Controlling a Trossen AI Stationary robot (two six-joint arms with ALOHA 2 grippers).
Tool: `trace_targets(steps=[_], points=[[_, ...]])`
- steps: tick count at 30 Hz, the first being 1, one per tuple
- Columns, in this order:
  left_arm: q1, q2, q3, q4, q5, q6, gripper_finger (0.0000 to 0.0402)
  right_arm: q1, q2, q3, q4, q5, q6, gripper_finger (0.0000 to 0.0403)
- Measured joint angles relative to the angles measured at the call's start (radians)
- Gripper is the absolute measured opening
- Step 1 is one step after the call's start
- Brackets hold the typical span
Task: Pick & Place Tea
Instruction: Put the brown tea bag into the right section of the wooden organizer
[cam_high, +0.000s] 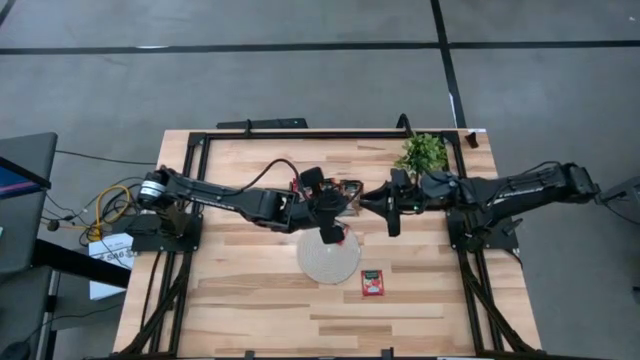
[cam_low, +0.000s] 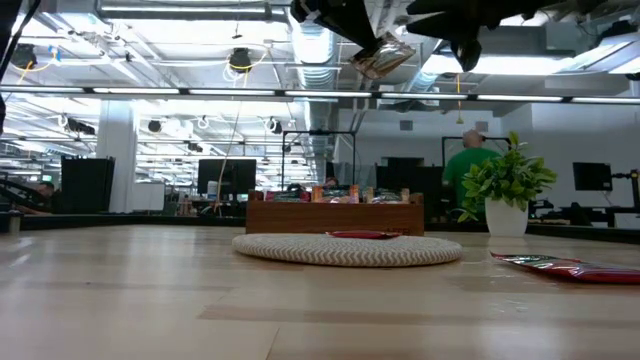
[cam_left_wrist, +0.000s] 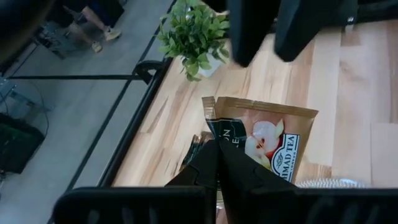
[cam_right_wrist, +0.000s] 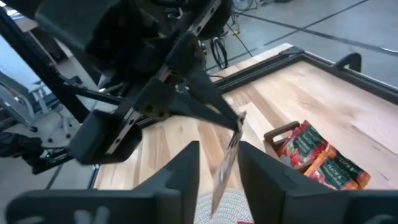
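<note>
The pale wooden bench (cam_high: 250, 300) carries a round grey-beige woven mat (cam_high: 328, 257). Above the mat, the left tool (cam_left_wrist: 219, 163) is clamped on a pale square tea sachet (cam_left_wrist: 264, 138); the right tool (cam_right_wrist: 219, 163) stands apart just short of the sachet's edge.

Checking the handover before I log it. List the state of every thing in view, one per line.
Left hand: shut on the pale tea sachet, held above the table.
Right hand: open, fingers just short of that sachet.
Red tea sachet: lying flat on the table.
Round woven mat: flat, one sachet on it.
Wooden tray: holding sachets.
Potted plant: upright.
</note>
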Motion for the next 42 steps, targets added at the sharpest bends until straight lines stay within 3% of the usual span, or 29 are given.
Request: trace_targets(steps=[10, 18, 35, 42], points=[[0.000, 0.034, -0.001, 0.087, 0.016, 0.070, 0.0000, -0.043, 0.059, 0.000, 0.022, -0.023, 0.015, 0.0184], [0.000, 0.042, 0.000, 0.108, 0.027, 0.070, 0.0000, -0.074, 0.061, 0.000, 0.014, -0.026, 0.025, 0.0196], [0.010, 0.042, 0.000, 0.117, 0.019, 0.070, 0.0000, -0.092, 0.060, 0.000, -0.033, -0.050, 0.028, 0.0085], [0.013, 0.041, 0.000, 0.123, 0.030, 0.070, 0.0000, -0.091, 0.060, 0.000, -0.033, -0.057, 0.025, 0.0009]])
